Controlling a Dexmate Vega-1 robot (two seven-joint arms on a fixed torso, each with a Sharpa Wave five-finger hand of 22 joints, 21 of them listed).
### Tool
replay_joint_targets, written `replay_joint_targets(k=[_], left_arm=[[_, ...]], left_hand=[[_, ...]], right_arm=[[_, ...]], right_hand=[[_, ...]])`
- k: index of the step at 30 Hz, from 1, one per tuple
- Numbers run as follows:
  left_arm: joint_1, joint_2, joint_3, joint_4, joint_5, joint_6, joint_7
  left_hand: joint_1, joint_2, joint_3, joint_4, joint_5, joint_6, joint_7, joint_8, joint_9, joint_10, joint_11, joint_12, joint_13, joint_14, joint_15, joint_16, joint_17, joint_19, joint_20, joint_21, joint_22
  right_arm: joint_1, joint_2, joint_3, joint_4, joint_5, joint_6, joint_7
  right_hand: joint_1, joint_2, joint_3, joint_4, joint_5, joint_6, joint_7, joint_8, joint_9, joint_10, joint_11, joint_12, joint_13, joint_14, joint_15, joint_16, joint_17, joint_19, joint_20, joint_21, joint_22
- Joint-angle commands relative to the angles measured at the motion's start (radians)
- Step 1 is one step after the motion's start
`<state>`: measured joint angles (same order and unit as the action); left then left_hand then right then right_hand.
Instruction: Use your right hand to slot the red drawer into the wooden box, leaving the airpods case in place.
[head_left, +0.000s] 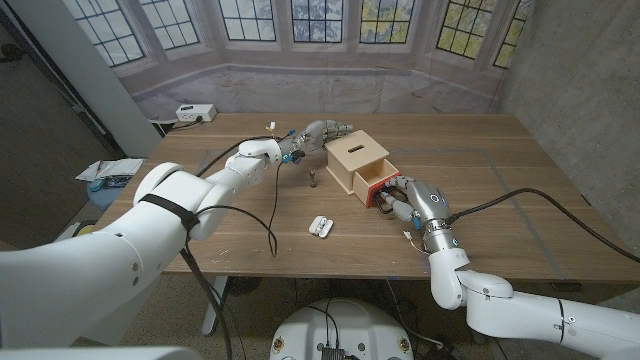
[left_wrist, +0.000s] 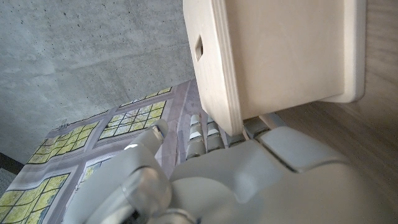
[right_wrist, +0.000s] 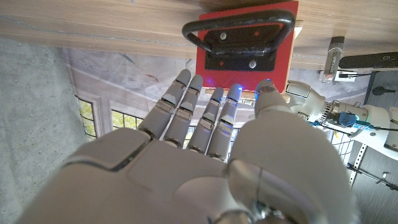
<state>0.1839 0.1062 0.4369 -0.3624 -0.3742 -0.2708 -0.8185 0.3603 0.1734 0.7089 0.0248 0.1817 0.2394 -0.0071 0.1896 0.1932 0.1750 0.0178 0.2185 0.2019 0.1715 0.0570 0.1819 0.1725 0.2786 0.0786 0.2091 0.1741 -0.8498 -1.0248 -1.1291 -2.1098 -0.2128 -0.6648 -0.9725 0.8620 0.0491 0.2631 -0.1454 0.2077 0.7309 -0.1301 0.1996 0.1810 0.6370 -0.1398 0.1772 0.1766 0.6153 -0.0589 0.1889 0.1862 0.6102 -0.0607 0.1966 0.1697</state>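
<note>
White against the brown worktop (head_left: 500, 200), the airpods case (head_left: 320, 226) lies nearest, alone and well clear of both hands. Past it to the right, the right hand (head_left: 412, 203) has its fingers (right_wrist: 186, 106) stretched out together at the red drawer (head_left: 377, 183), tips at its front just beside the black handle (right_wrist: 239, 34), gripping nothing. The drawer sticks partway out of the wooden box (head_left: 357, 157). Behind the box, the left hand (head_left: 322, 133) rests against its far side; from the wrist view its fingers lie along the box wall, holding nothing that I can see. A small dark object (head_left: 312, 179) stands left of the box.
</note>
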Motion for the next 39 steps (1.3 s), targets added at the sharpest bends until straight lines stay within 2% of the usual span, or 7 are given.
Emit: replay_joint_targets(k=[1,22,39], left_arm=[[-0.003,-0.002,0.001,0.003,0.001,0.014,0.011],[-0.001,-0.01,-0.001,0.003,-0.002,0.023,0.008],[-0.003,-0.01,-0.001,0.002,-0.002,0.022,0.002]], left_hand=[[-0.005,0.002,0.004,-0.005,0.0,0.008,0.001,0.003,0.001,0.0,-0.005,-0.002,0.003,0.004,0.002,0.0,0.002,0.006,0.002,-0.004,0.005],[-0.006,0.001,0.005,-0.005,0.0,0.007,0.001,0.003,0.001,-0.001,-0.002,-0.002,0.003,0.005,0.001,0.0,0.002,0.006,0.003,-0.005,0.005],[-0.005,0.002,0.006,-0.007,0.0,0.007,0.001,0.003,0.001,-0.002,-0.004,-0.003,0.003,0.005,0.003,0.0,0.002,0.006,0.003,-0.005,0.005]], right_arm=[[0.011,0.026,0.006,0.031,-0.011,0.031,0.015],[0.015,0.044,0.017,0.063,-0.015,0.067,0.012],[0.05,0.106,0.02,0.141,-0.028,0.132,0.006]], right_hand=[[0.012,0.001,0.007,-0.004,-0.004,0.008,0.002,-0.003,0.0,0.005,-0.002,0.006,0.004,0.004,-0.112,0.005,0.003,0.009,-0.014,0.004,0.002],[0.011,0.001,0.012,-0.005,-0.005,0.01,0.002,-0.004,0.0,0.005,-0.001,0.006,0.004,0.004,-0.111,0.005,0.003,0.008,-0.015,0.003,0.002],[0.013,0.0,0.017,-0.006,-0.006,0.012,-0.002,-0.005,0.0,0.008,-0.005,0.007,0.004,0.004,-0.11,0.005,0.003,0.009,-0.016,0.002,0.002]])
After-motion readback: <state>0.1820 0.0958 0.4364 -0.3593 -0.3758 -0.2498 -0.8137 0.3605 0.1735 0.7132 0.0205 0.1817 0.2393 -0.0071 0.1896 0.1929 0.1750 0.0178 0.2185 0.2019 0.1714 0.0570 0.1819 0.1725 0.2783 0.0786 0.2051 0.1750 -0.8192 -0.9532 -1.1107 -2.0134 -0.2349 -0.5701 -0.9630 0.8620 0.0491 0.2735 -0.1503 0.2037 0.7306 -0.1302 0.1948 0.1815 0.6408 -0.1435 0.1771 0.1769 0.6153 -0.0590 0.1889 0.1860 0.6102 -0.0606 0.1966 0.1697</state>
